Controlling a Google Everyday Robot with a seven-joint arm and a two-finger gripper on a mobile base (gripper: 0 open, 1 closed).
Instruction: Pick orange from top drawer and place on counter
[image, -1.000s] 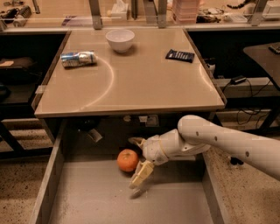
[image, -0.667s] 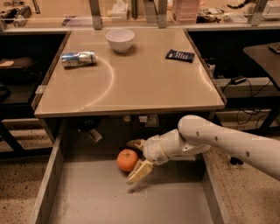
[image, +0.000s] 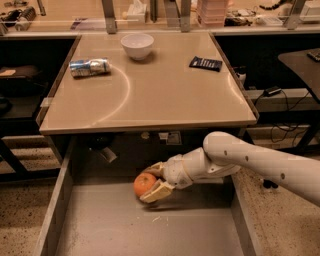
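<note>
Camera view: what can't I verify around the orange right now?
- Right side of the orange: hidden by the gripper beside it in the top drawer.
- Drawer front: cut off by the bottom edge.
- Drawer back: shadowed under the counter.
- Arm: cut off at the right edge.

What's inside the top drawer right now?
The orange lies near the back of the top drawer, with the gripper at its right side. A few pale specks dot the grey bottom. The drawer's rear, under the counter, is dark, and the arm covers part of it.

We see the cream gripper (image: 146, 186), far in the wide grey metal drawer (image: 125, 231), hiding the round orange fruit's (image: 140, 182) right side.
</note>
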